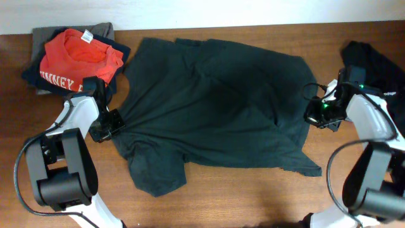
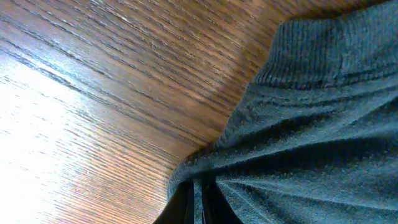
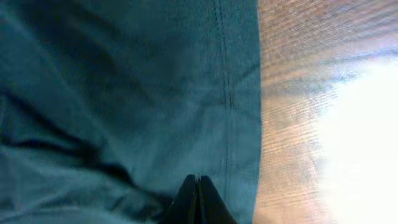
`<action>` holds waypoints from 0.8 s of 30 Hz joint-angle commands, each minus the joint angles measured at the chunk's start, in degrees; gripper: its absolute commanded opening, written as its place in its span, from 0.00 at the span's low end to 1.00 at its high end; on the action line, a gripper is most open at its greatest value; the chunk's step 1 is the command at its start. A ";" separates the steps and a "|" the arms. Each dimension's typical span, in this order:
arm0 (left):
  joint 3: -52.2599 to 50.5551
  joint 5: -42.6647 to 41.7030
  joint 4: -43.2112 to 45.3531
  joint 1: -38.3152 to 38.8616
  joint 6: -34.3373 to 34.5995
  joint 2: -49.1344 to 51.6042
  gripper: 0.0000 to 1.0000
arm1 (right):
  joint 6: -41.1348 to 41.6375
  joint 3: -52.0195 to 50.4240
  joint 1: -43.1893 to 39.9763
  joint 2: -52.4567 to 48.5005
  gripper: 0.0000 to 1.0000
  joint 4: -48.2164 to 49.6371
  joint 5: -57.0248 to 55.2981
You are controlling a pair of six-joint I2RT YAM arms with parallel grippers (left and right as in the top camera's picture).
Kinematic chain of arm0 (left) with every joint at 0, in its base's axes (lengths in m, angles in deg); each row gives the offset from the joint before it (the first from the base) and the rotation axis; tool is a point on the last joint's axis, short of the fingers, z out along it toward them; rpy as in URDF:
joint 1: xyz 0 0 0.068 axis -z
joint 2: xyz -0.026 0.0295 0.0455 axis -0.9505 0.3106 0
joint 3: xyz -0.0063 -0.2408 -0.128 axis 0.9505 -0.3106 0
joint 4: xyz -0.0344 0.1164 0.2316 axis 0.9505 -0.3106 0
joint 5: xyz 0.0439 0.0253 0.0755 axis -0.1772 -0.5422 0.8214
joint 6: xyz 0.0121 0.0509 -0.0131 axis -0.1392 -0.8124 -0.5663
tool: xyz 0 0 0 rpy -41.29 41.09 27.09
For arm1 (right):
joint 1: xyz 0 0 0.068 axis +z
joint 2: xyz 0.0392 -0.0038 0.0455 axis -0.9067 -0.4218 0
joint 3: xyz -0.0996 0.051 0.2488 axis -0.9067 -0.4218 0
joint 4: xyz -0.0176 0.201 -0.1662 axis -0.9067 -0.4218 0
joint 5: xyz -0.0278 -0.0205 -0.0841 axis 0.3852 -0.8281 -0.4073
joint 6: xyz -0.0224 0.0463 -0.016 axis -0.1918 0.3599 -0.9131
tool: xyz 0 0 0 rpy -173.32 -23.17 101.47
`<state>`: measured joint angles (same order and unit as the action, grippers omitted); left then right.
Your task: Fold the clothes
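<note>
**Item:** dark T-shirt [image 1: 215,107]. It lay rumpled across the tabletop [image 1: 253,196].

**Left end effector** [image 1: 109,123]: it sat at the T-shirt's left edge, with its fingers pressed together on a gathered tuck of cloth below a ribbed band.

**Right end effector** [image 1: 314,114]: it sat at the T-shirt's right edge, with its fingers together above the fabric just inside the hem.

**Orange garment** [image 1: 79,57]: it was stacked beyond the T-shirt's upper-left corner.

**Risk:** the left pinch looked thin. A hard pull could have slipped one side free and skewed the fold. The wrinkles might have been creased in.
</note>
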<state>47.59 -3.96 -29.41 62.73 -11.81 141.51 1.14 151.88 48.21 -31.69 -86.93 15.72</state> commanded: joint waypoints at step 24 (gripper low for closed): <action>-1.97 1.38 0.57 -1.03 -0.50 4.26 0.06 | 2.34 -0.39 0.20 -11.69 0.04 5.53 -15.45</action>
<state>47.59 -4.09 -29.36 62.71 -11.81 141.53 1.42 152.05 48.65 -41.22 -82.18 10.98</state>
